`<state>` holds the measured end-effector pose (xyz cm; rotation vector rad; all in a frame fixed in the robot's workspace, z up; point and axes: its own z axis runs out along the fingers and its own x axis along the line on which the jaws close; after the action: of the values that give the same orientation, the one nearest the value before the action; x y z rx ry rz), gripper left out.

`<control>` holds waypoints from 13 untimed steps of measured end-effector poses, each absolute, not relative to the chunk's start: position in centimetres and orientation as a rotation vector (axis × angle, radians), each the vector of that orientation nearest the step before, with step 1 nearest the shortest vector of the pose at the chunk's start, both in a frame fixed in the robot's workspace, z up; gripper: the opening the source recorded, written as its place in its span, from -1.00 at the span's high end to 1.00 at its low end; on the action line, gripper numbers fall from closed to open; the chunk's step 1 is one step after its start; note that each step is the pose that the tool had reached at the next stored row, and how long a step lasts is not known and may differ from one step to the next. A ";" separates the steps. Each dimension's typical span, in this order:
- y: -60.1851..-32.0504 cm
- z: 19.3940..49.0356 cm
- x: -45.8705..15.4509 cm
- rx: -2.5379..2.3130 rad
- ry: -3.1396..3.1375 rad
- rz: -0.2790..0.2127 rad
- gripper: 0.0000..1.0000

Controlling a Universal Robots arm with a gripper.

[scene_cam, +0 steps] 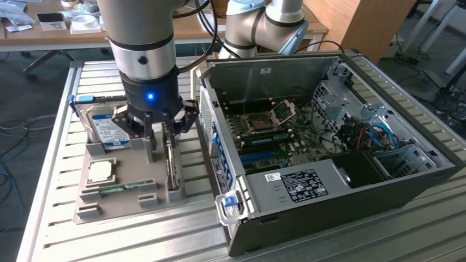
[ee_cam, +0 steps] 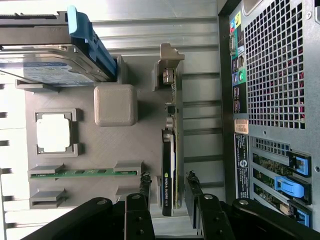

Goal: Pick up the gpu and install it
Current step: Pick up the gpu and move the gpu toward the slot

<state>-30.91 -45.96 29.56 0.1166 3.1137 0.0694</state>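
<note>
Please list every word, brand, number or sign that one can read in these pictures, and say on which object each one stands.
No text can be read with certainty.
gpu: white print beside a green logo, too small to read.
hard drive: blue-white label, print blurred.
power supply: black label with white print, too small to read.
computer case: orange and white sticker on its back, blurred.

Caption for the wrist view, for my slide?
Open gripper straddles the gpu standing on edge in its tray, beside the case.
</note>
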 end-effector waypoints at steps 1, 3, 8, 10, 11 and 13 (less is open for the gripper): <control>-46.0 29.5 -30.9 0.117 3.113 0.070 0.17; -46.0 29.4 -30.9 0.117 3.114 0.070 0.17; -46.0 29.0 -30.9 0.117 3.114 0.069 0.17; -46.0 28.7 -30.9 0.117 3.114 0.069 0.17; -46.0 28.7 -30.9 0.117 3.114 0.069 0.17; -46.0 28.7 -30.9 0.117 3.114 0.069 0.17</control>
<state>-30.91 -45.96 28.69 0.1166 3.1138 0.0691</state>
